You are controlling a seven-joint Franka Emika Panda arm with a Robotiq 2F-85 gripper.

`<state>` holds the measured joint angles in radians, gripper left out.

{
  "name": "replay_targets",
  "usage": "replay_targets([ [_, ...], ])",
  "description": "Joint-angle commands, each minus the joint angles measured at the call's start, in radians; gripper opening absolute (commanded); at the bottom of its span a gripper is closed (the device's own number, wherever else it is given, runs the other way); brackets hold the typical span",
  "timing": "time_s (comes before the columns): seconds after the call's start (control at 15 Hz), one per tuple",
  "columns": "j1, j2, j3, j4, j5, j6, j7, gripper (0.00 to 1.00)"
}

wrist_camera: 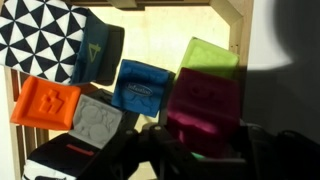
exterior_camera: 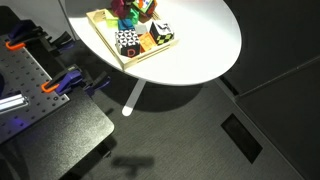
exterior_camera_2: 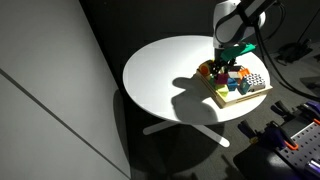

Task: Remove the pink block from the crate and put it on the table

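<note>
The pink block [wrist_camera: 205,105] is between the fingers of my gripper [wrist_camera: 203,150], which is shut on its sides inside the crate [wrist_camera: 236,30]. The crate is a shallow light wood tray near the edge of the round white table in both exterior views [exterior_camera: 105,42] [exterior_camera_2: 247,98]. In both exterior views the gripper [exterior_camera: 128,10] [exterior_camera_2: 233,62] hangs over the crate with the pink block [exterior_camera: 128,22] [exterior_camera_2: 238,72] just under it. I cannot tell whether the block is off the crate floor. The table [exterior_camera: 205,40] [exterior_camera_2: 165,75] is bare beside the crate.
The crate also holds a green block [wrist_camera: 210,55] right behind the pink one, a blue block [wrist_camera: 143,85], an orange one [wrist_camera: 45,103], a grey one [wrist_camera: 97,120] and a black-and-white patterned one [wrist_camera: 40,30]. A dark perforated bench with orange clamps [exterior_camera: 30,75] [exterior_camera_2: 290,140] stands beside the table.
</note>
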<state>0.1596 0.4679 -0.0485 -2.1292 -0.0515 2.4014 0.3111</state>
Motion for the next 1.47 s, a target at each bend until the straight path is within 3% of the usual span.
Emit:
replay_targets([
  [0.0, 0.016, -0.050, 0.006, 0.001, -0.015, -0.030, 0.034, 0.31],
  [0.73, 0.058, -0.011, 0.052, 0.093, 0.000, -0.014, 0.065, 0.31],
  [1.4, 0.091, 0.043, 0.091, 0.081, -0.005, -0.026, 0.031, 0.31],
])
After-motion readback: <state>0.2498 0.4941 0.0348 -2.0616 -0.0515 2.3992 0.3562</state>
